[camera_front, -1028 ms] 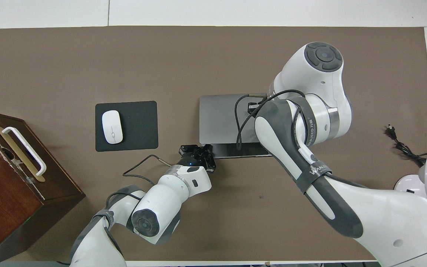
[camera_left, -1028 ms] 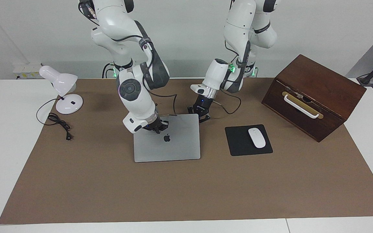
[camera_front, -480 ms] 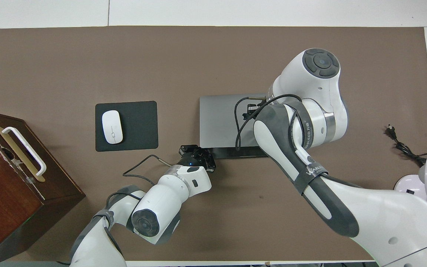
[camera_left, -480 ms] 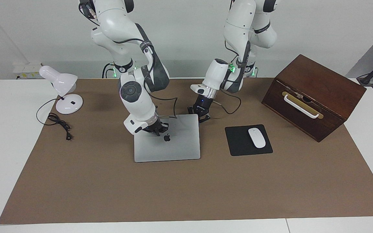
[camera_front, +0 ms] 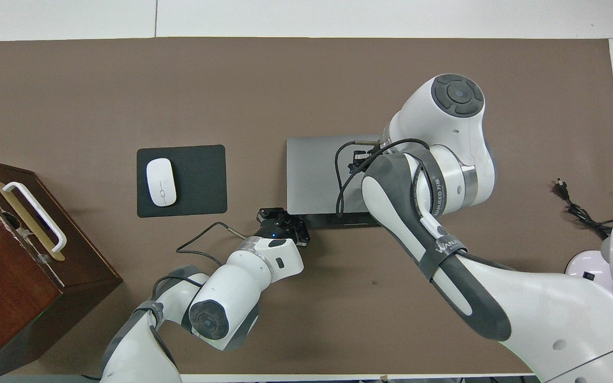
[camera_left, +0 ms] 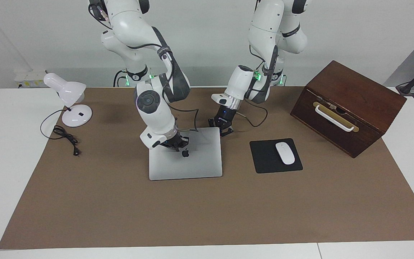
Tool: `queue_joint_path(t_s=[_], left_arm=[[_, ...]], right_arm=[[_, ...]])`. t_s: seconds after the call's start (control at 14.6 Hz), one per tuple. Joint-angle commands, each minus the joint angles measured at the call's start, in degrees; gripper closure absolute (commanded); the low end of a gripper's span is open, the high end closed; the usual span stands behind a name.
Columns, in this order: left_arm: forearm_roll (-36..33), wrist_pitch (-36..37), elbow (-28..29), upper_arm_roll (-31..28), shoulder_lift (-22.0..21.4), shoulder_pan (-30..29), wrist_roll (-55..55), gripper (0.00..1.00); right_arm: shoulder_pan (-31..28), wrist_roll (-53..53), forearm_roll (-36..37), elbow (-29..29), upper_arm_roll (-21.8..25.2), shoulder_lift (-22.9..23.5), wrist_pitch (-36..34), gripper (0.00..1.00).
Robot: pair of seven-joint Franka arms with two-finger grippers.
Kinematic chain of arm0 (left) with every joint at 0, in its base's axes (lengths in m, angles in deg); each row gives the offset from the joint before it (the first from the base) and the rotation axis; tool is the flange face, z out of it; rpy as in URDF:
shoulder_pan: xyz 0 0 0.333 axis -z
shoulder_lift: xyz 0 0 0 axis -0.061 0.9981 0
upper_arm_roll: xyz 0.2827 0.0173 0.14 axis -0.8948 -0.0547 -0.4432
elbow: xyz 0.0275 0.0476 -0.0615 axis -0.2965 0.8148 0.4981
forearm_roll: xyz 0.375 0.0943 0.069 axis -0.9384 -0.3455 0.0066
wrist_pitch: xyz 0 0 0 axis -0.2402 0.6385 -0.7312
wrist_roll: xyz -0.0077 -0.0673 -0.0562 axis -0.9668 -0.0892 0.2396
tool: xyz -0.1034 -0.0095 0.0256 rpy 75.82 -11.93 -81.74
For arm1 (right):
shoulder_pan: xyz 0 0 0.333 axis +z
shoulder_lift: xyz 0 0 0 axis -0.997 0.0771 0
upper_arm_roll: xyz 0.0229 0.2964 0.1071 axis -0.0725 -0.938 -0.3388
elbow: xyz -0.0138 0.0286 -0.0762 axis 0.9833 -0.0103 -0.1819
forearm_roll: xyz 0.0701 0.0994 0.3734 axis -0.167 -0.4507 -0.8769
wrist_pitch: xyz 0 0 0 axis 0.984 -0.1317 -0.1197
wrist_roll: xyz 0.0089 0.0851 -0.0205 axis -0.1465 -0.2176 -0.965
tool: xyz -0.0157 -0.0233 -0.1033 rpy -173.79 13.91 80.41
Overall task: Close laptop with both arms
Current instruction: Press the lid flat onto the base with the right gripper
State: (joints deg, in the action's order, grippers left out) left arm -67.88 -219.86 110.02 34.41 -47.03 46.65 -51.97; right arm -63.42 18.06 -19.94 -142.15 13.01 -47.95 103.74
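The silver-grey laptop [camera_left: 199,162] lies in the middle of the brown mat, its lid with the apple logo almost flat. In the overhead view the laptop [camera_front: 312,170] shows a thin dark strip along its edge nearer the robots. My right gripper [camera_left: 174,144] rests on the lid beside the logo; in the overhead view the right gripper [camera_front: 357,159] is mostly hidden under its own arm. My left gripper [camera_left: 223,130] is shut at the lid's corner nearer the robots, toward the left arm's end; it also shows in the overhead view [camera_front: 283,219].
A black mouse pad [camera_left: 264,158] with a white mouse [camera_left: 285,153] lies beside the laptop toward the left arm's end. A brown wooden box [camera_left: 350,97] with a white handle stands at that end. A white desk lamp [camera_left: 68,95] and its cable [camera_left: 65,136] are at the right arm's end.
The right arm's elbow has sunk and its gripper has pressed the lid lower; the dark strip under the lid has narrowed. The left gripper has barely moved.
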Motion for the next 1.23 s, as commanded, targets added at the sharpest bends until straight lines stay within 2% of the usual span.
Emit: queue_joint_path(t_s=[0.0, 0.82, 1.17], left_arm=[[1.03, -0.63, 0.49, -0.83, 2.67, -0.09, 1.36, 1.0], [1.03, -0.54, 0.49, -0.83, 2.67, -0.18, 1.27, 1.0], [1.03, -0.54, 0.49, -0.83, 2.67, -0.53, 1.27, 1.0]], right_arm=[[-0.1, -1.13, -1.24, -2.13, -0.19, -1.15, 1.51, 1.0], [-0.1, -0.78, -1.24, -2.92, -0.19, -1.24, 3.01, 1.0], [-0.89, -1.04, -0.1, -0.12, 0.16, -2.29, 2.05, 1.0]])
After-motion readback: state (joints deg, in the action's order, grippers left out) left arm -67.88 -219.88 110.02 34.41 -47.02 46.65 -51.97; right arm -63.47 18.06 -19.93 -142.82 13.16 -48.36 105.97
